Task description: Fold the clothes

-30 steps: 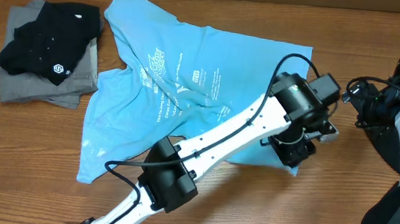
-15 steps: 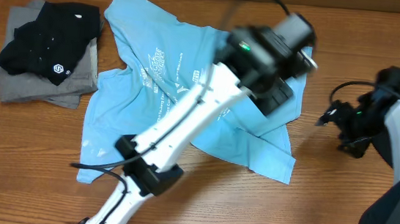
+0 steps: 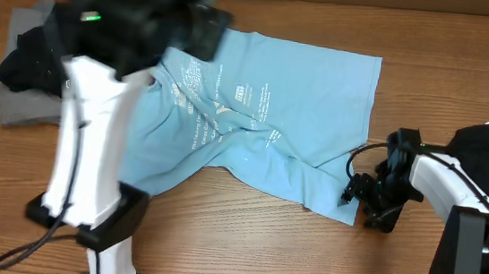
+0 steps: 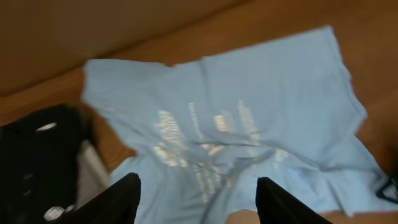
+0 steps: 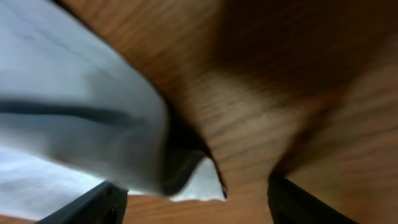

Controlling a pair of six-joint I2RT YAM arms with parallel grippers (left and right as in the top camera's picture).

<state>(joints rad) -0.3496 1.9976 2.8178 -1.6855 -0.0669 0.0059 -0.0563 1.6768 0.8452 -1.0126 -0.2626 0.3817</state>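
Observation:
A light blue T-shirt [image 3: 273, 122] with white print lies spread on the wooden table; it also shows in the left wrist view [image 4: 249, 118]. My left gripper [image 4: 199, 205] is open and empty, held high over the shirt's upper left part; it is blurred in the overhead view [image 3: 203, 27]. My right gripper [image 3: 353, 192] is low at the shirt's lower right corner. In the right wrist view its jaws [image 5: 199, 202] are open, with the shirt's corner [image 5: 199, 183] lying between them on the table.
A stack of folded grey and black clothes [image 3: 17, 88] sits at the far left, partly hidden by my left arm; its black top piece shows in the left wrist view [image 4: 34, 155]. Bare wood lies along the front edge [image 3: 244, 236].
My left arm has swung from the shirt's lower right corner up and across to the upper left, leaving the shirt spread about as wide as before. My right arm has come down and left to that corner.

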